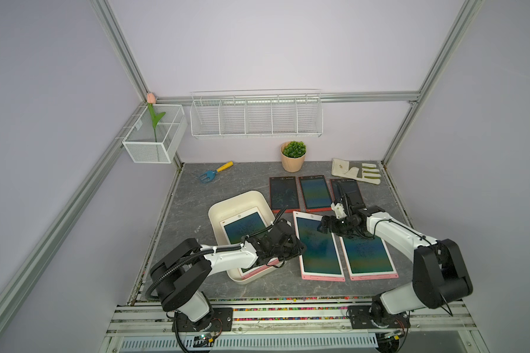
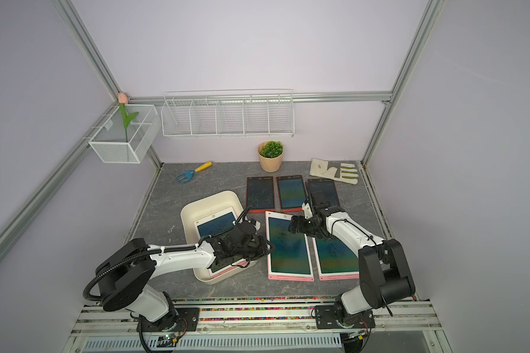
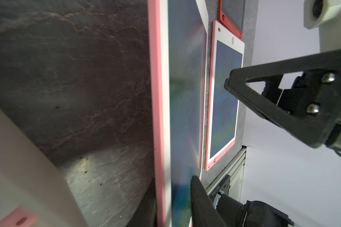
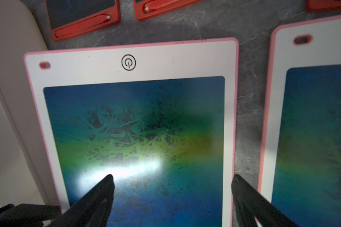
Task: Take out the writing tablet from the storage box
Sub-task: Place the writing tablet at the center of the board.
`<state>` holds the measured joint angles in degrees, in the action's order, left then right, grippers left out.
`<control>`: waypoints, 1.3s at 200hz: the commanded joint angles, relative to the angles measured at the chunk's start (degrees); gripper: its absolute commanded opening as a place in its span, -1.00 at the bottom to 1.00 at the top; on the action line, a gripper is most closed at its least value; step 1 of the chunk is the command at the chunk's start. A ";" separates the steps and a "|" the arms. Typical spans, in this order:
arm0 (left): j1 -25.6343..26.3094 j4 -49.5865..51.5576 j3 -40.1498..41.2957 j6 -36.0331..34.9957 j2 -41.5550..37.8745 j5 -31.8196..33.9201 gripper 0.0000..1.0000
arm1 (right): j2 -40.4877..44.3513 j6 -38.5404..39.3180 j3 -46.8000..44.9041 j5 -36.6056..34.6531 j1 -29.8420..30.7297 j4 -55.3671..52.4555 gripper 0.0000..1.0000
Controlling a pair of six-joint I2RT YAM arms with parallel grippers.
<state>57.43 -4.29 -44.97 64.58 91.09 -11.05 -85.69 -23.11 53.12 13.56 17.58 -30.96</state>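
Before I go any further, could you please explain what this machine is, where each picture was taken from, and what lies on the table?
These are two white-and-black robot arms bolted along the near edge of a grey table. Two pictures look down on the whole scene from overhead, side by side. The other two come from a small camera on each arm's wrist.

On the table sits a cream storage box with one pink-edged writing tablet inside. Beside the box lie a middle pink tablet and an outer pink tablet, with three red tablets behind them. At the back are a potted plant, a glove and a small blue rake.

The left fingers stand apart by the box's right side. The right fingers, wide open, hover over the middle pink tablet. The left fingers still have that tablet's raised left edge between them; the right hold nothing.
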 commanded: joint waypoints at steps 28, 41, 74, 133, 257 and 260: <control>-0.47 20.42 1.48 0.48 3.61 6.13 -0.41 | 1.56 1.05 -1.01 1.08 -0.54 -0.15 0.88; -0.45 21.40 1.09 0.38 3.83 6.57 -0.42 | 1.65 1.05 -1.01 1.29 -0.58 -0.20 0.89; -0.45 21.66 0.50 0.02 5.19 6.37 -0.41 | 2.27 1.05 -1.09 1.45 -0.53 -0.24 0.89; -0.47 25.07 -1.61 -1.19 7.98 7.62 -0.40 | 2.60 1.22 -1.09 1.86 -0.75 -0.24 0.90; -0.77 27.03 -2.26 -1.03 8.20 8.23 -0.35 | 3.34 1.74 -0.92 3.22 -0.96 -0.20 0.91; -0.80 27.18 -2.26 -1.03 8.05 8.30 -0.35 | 3.33 1.75 -0.92 3.24 -0.89 -0.24 0.91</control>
<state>57.67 7.77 -51.92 64.18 94.61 -8.10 -83.68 -22.61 52.90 15.86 16.95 -30.98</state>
